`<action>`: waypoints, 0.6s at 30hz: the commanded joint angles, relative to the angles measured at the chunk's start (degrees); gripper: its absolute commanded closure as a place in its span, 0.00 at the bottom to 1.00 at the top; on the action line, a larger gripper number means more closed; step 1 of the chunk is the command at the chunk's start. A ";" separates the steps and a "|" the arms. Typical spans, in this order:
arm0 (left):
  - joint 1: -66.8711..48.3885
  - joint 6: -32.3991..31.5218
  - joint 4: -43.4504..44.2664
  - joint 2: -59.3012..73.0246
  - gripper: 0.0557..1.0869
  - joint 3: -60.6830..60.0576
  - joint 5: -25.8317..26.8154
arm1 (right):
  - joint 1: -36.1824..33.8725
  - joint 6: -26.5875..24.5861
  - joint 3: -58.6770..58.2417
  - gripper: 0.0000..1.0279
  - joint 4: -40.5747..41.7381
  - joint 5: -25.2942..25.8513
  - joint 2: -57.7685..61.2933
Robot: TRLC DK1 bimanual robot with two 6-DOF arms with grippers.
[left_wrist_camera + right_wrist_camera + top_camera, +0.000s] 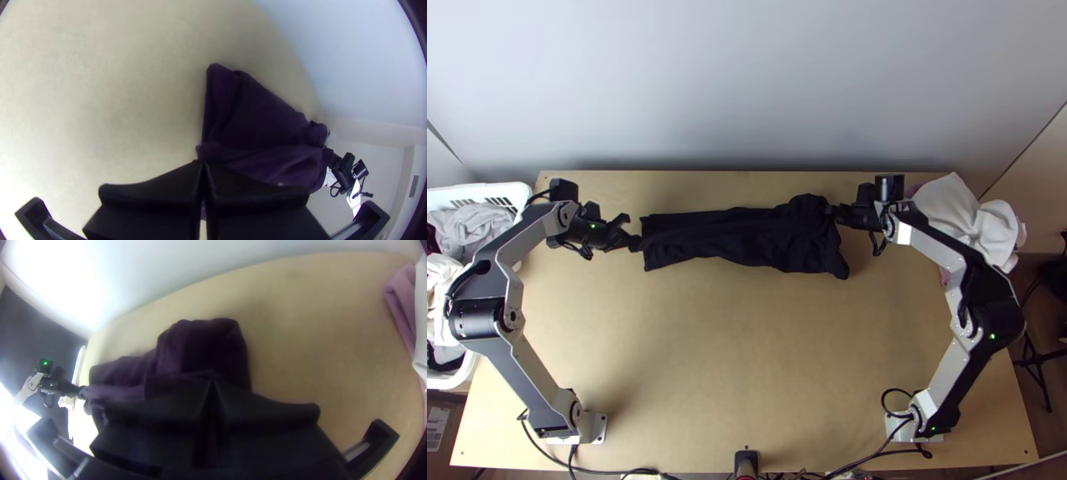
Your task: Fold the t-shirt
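The left gripper is clamped on the near layer of one short end of the dark t-shirt, and the right gripper is clamped on the cloth at the other end. Their black fingers cover the pinched fabric, so how much each has caught cannot be told. The shirt lies between them as a long, narrow folded strip across the far part of the table, rumpled and humped beside the right gripper; its dark layers blend, and their number cannot be made out. Farther out, the right arm partly covers a heap of white cloth, with pink cloth partly hidden under it. A white basket of laundry is cut off at the left edge. Below it, a brown box, also cut off, bears a label with print too small to read.
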 commanded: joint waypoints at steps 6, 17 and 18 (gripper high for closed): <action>1.92 2.38 -3.86 1.08 0.97 0.50 -0.07 | -1.55 -2.37 1.90 0.97 0.79 2.13 6.82; 4.21 4.23 -7.73 -3.49 0.28 0.14 0.01 | -4.98 -0.87 -0.21 0.03 -7.04 2.05 -8.83; 4.21 4.14 -7.90 -3.84 0.28 0.14 0.10 | -5.60 -0.87 -0.30 0.03 -8.09 2.05 -10.76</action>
